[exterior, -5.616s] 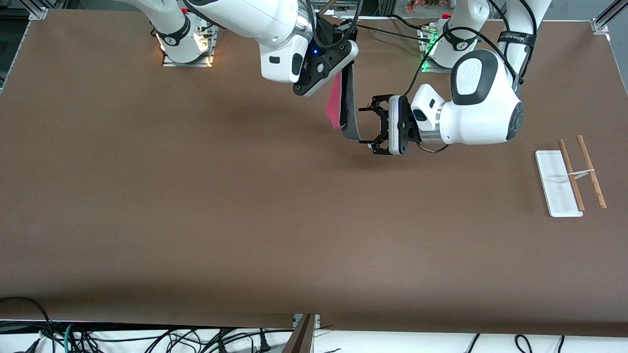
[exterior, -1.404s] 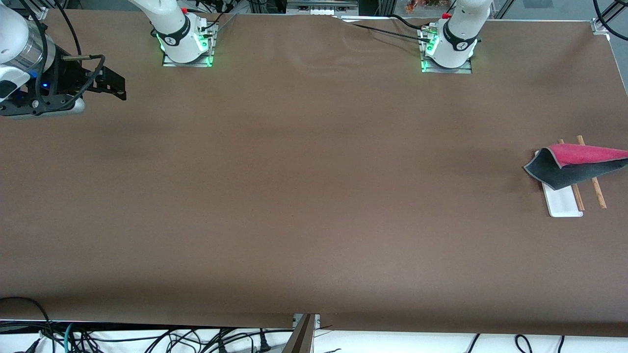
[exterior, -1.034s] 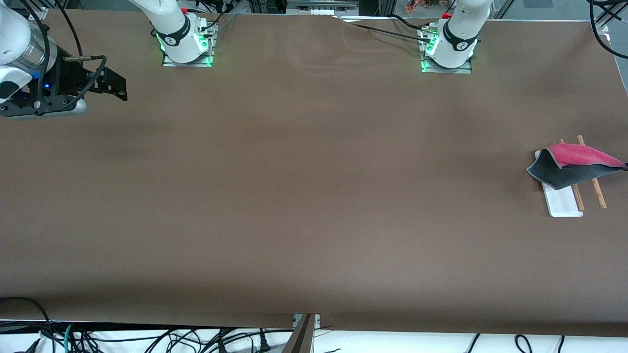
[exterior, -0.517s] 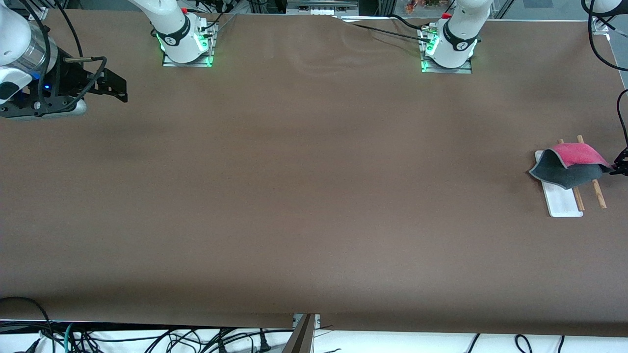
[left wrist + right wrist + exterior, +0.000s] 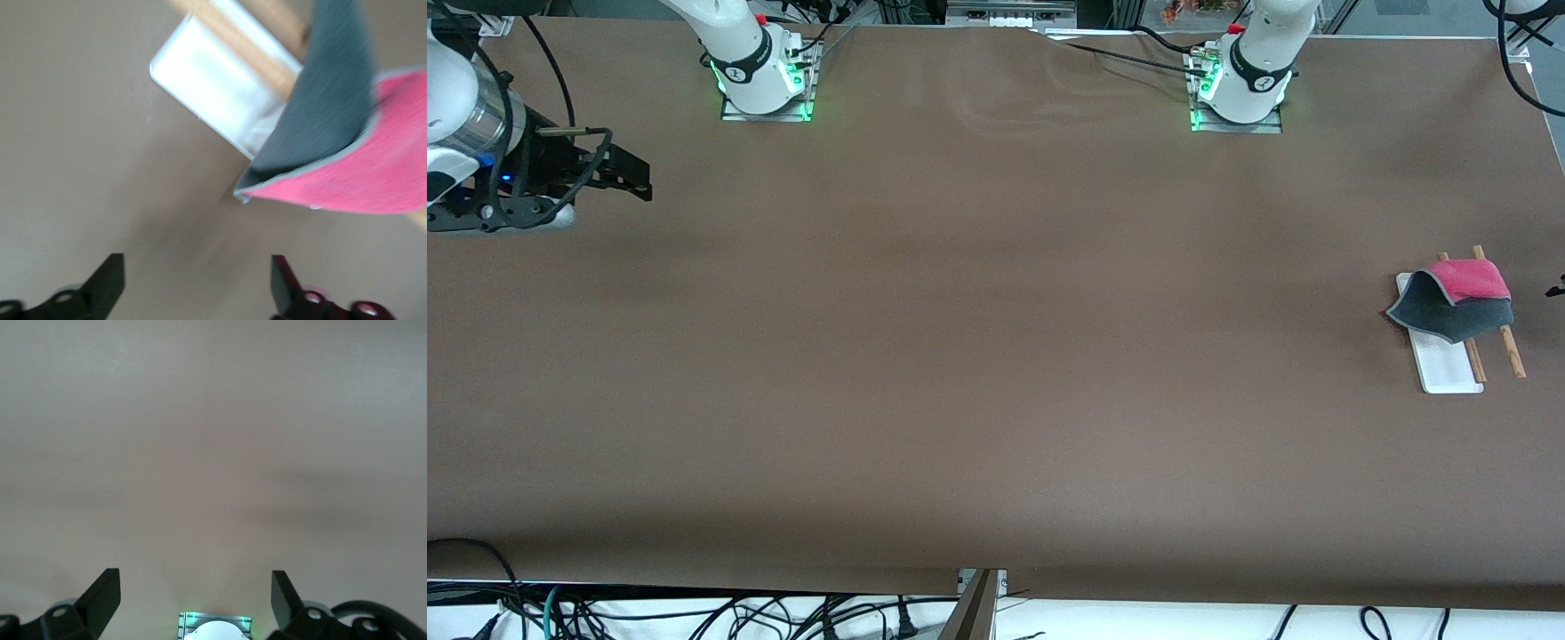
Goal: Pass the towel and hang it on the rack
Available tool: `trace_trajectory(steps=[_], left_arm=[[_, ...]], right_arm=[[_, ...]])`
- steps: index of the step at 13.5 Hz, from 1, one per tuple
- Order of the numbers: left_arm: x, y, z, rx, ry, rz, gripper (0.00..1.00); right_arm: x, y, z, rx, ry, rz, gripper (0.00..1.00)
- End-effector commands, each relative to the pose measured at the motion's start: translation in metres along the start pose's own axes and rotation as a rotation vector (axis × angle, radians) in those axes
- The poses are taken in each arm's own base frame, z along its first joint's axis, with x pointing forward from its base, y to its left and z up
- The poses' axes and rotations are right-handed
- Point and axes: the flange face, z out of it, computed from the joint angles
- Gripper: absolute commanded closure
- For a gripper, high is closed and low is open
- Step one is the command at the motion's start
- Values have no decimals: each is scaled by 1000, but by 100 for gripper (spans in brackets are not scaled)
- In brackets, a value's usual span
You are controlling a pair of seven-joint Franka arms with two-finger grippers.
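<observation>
The towel (image 5: 1458, 298) is lying draped across the two wooden rods of the rack (image 5: 1440, 369), at the left arm's end of the counter (image 5: 996, 356). Risk: most of the cloth is bunching toward the white base, grey reverse up, so its weight may be dragging it off the rods. The rods' long axis is running toward the front camera; the towel is crossing them.

The left claw (image 5: 197, 290) is hovering spread and empty just beside the towel. The right claw (image 5: 627, 169) is waiting spread over the right arm's end.

Brown table (image 5: 978, 356) with tangled cables (image 5: 694, 613) along its near edge.
</observation>
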Motion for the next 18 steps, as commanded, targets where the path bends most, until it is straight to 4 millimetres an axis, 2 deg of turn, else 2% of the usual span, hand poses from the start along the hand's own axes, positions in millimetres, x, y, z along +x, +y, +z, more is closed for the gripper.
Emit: trace_trajectory(steps=[1,3,5,10,12,14,15,17,18], left_arm=[[53,32,-75,22,-39,-1,0],[102,56,-106,17,-56,-3,0],[158,86,-128,5,-78,-31,0],[302,193,-179,3,-117,-147,0],[342,230,-185,-2,-126,-258,0],[370,267,-202,19,-112,-346,0],[384,294,-212,42,-113,-371,0],[394,327,-224,71,-100,-498,0],[398,351,-227,67,-83,-531,0]], right_arm=[[-4,6,3,-8,-9,10,0],[-5,3,3,-8,-8,4,0],[-6,-1,1,-9,-5,-4,0],[-6,-3,0,-8,-2,-13,0],[-5,-3,1,-8,6,-13,0],[-2,-3,2,-2,51,-17,0],[-2,-7,3,-2,62,-25,0],[-4,-11,1,-2,75,-32,0],[-4,-11,2,-2,72,-32,0]])
